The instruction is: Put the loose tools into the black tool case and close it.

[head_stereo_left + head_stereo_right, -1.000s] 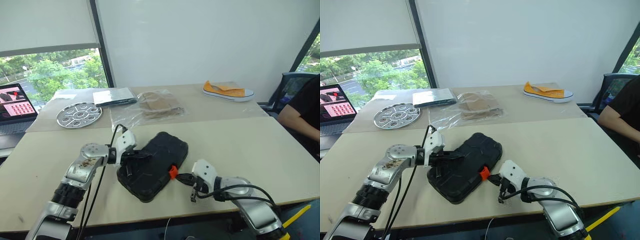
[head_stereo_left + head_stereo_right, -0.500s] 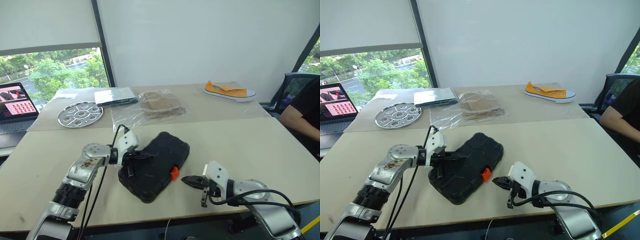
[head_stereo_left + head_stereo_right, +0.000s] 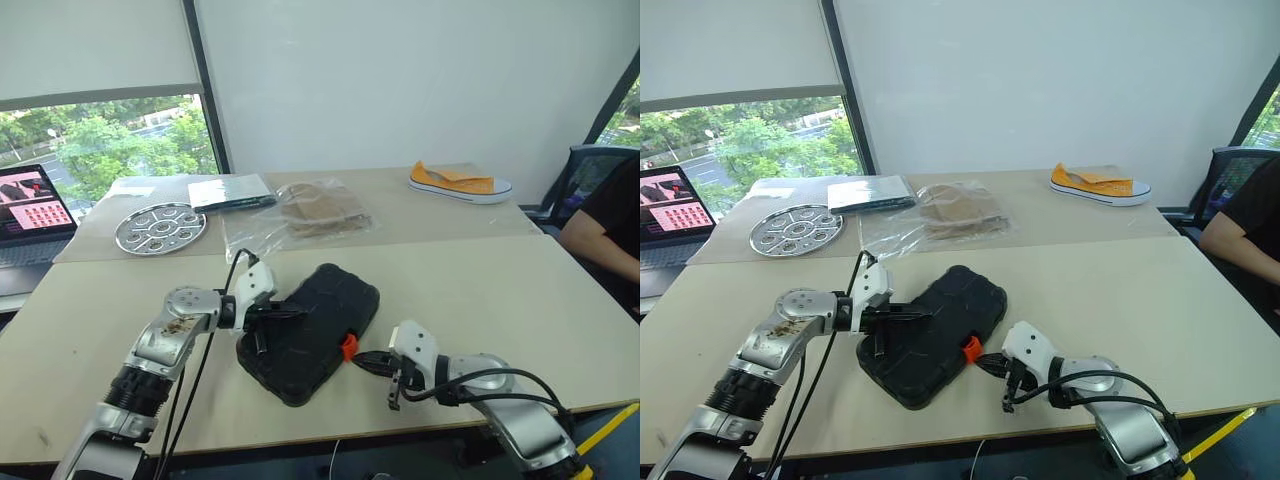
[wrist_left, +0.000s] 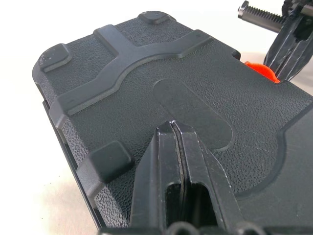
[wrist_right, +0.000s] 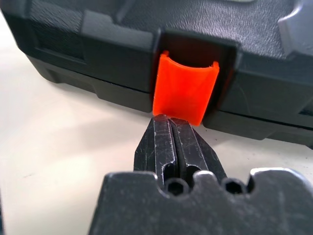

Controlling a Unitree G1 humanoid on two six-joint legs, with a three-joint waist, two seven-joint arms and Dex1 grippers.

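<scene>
The black tool case (image 3: pixel 310 330) lies shut and flat on the pale, matte table (image 3: pixel 480 290), its lid a pebbled moulded plastic with rounded corners, raised ribs that fork like a Y, small square feet and a shallow oval recess at the middle.

The left gripper (image 4: pixel 177 131) has its 2 black fingers pressed tight together with nothing between them; their tips rest on the lid, right at the edge of the oval recess.

The right gripper (image 5: pixel 172 123) is likewise clenched on nothing. Directly ahead of its tips, touching or all but touching, sits the orange latch (image 5: pixel 186 90), a smooth glossy tab with a curved face set in a square notch of the case's front wall. Its fingers (image 5: pixel 161 142) are scuffed, hard black plastic.

Beyond the case, away from both grippers, lie a crinkled clear plastic bag (image 3: pixel 300 215) holding something brown, a round shiny metal tray (image 3: pixel 160 228) with stamped compartments, and a flat yellow canvas shoe (image 3: pixel 458 181) with a white sole.
</scene>
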